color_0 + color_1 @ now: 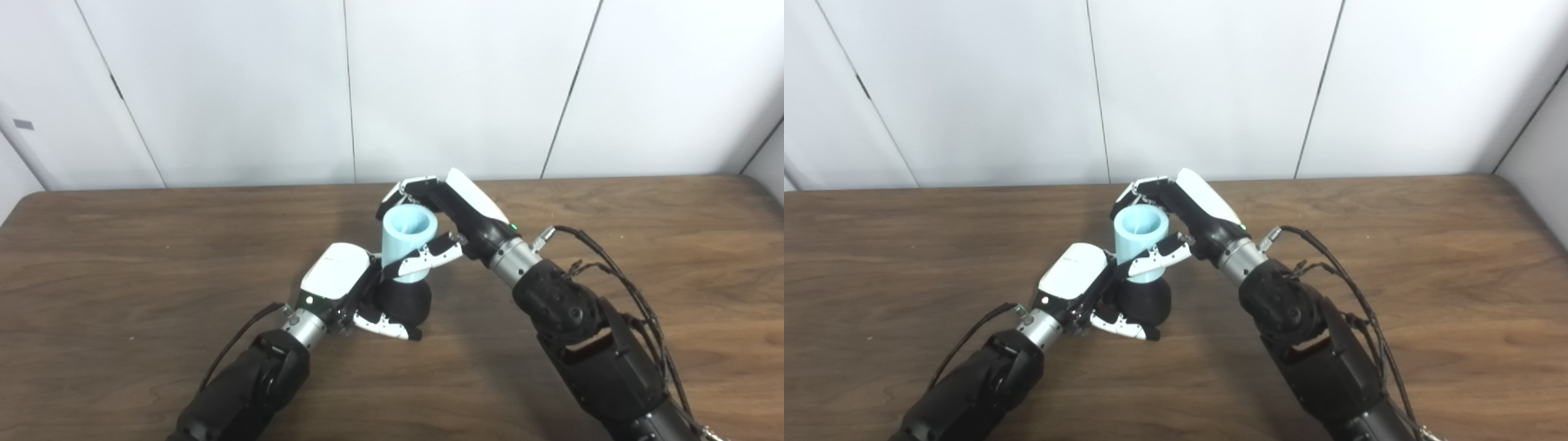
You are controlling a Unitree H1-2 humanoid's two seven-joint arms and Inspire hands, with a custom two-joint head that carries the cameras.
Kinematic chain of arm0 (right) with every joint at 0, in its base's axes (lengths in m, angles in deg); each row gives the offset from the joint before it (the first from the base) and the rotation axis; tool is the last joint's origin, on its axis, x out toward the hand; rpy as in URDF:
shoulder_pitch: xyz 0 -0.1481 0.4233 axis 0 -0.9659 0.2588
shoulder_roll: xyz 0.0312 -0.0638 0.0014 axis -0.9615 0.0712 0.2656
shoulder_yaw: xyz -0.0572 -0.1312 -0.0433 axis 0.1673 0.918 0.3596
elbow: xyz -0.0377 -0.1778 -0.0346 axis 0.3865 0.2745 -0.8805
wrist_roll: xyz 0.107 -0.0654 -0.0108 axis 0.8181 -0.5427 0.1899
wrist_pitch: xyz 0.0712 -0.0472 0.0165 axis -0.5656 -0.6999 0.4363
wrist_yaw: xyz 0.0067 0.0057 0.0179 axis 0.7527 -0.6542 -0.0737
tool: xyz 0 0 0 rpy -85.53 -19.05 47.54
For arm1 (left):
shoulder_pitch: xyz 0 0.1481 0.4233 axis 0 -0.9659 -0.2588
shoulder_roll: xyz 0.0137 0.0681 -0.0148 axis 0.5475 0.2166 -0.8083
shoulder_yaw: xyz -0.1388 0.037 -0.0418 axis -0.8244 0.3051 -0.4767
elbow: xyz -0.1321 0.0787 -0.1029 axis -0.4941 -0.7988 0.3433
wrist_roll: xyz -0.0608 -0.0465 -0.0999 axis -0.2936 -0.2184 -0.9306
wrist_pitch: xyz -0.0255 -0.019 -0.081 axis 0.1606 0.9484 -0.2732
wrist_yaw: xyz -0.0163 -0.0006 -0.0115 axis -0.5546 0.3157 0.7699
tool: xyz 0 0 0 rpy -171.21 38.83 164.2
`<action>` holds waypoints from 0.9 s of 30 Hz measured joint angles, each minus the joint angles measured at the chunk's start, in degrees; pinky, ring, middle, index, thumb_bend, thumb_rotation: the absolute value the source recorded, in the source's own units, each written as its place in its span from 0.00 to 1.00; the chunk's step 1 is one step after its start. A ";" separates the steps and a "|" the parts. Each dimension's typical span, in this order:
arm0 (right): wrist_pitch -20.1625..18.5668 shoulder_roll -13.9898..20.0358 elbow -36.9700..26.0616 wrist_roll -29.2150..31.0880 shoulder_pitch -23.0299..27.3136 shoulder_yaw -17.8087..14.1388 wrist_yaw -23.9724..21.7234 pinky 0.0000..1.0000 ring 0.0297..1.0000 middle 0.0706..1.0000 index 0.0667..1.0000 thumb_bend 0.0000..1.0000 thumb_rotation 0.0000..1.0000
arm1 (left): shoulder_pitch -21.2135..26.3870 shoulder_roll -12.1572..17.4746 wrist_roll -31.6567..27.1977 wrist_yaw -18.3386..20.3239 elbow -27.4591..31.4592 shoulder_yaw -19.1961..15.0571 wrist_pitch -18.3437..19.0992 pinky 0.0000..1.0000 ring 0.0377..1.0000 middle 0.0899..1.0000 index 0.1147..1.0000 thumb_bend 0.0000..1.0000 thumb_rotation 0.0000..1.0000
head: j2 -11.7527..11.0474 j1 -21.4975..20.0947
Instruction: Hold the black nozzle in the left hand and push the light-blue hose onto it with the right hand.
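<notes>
Above the middle of the wooden tabletop (122, 257), the left hand (343, 288) grips the black nozzle (403, 301) while the right hand (444, 220) wraps the upright light-blue hose (407, 242), its lower end meeting the nozzle's top. The two parts appear joined; whether the hose is fully seated cannot be told, so a final push and release may remain.

You see the left hand (343, 288) wrapped around the black nozzle (402, 303) on the table (122, 257); the hose (407, 242), light blue and upright with its open end up, sits on top of the nozzle; the right hand (450, 214) grips the hose, fingers (407, 187) behind it, thumb (425, 257) across its front.
</notes>
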 measured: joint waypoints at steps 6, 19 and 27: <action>-0.56 0.75 -3.19 -0.30 -5.24 -0.48 -0.11 0.65 0.81 0.88 1.00 0.93 0.28 | -0.02 0.11 -0.19 0.07 -0.10 -0.08 -0.16 0.34 0.37 0.41 0.47 0.50 0.00 | -0.09 -0.09; -5.83 -0.53 -4.45 -0.33 -8.05 -2.80 -4.49 0.78 0.99 1.00 1.00 1.00 0.33 | 0.10 0.09 -0.19 0.08 -0.08 0.06 -0.12 0.35 0.37 0.41 0.46 0.50 0.00 | 0.00 -0.26; -6.89 -6.19 -4.61 1.21 -8.90 -8.47 -0.73 0.78 1.00 1.00 1.00 1.00 0.36 | 0.18 0.05 -0.17 0.09 -0.11 0.15 0.05 0.34 0.37 0.41 0.46 0.50 0.00 | 0.09 -0.09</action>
